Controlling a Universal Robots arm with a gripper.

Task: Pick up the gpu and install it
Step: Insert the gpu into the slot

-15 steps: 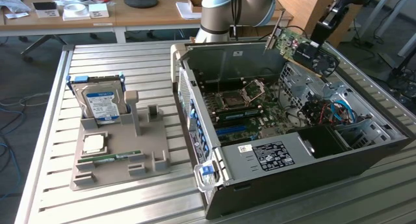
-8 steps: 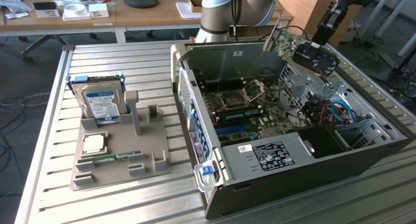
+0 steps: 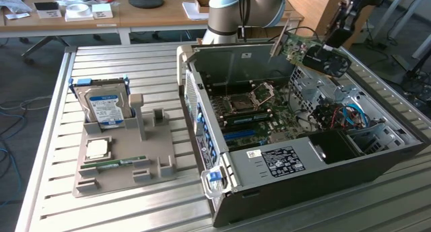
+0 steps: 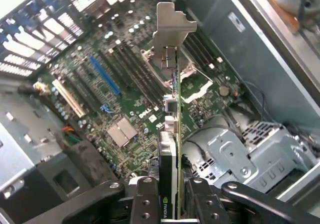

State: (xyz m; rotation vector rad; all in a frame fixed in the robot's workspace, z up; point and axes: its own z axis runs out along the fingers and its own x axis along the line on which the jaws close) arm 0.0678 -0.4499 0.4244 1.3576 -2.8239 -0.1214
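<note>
The hand (image 3: 331, 40) is clenched on the gpu (image 3: 311, 51), which hangs in the air above the open case (image 3: 377, 164), near its far corner at the exterior view's right. The card is tilted, its black cooler face towards the camera and its silver bracket (image 3: 276, 43) pointing to the exterior view's left; it is clear of everything in the case. In the wrist view the gpu (image 4: 171, 109) is seen edge-on, pinched between the two fingers (image 4: 145, 201) of the hand (image 4: 172, 204), with the bracket (image 4: 172, 24) at the end away from the grip. Beneath it lies the motherboard (image 4: 135, 99), with a blue slot (image 4: 104, 75) off to one side of the card. The case lies on its side on the slatted worktop (image 3: 135, 207), the motherboard (image 3: 256, 116) and its socket (image 3: 246, 98) open to view. Well apart, at the exterior view's left, a grey holder (image 3: 121, 176) carries an upright hard drive (image 3: 104, 108), a RAM stick (image 3: 114, 164) lying flat, and a square silver chip (image 3: 98, 149).
</note>
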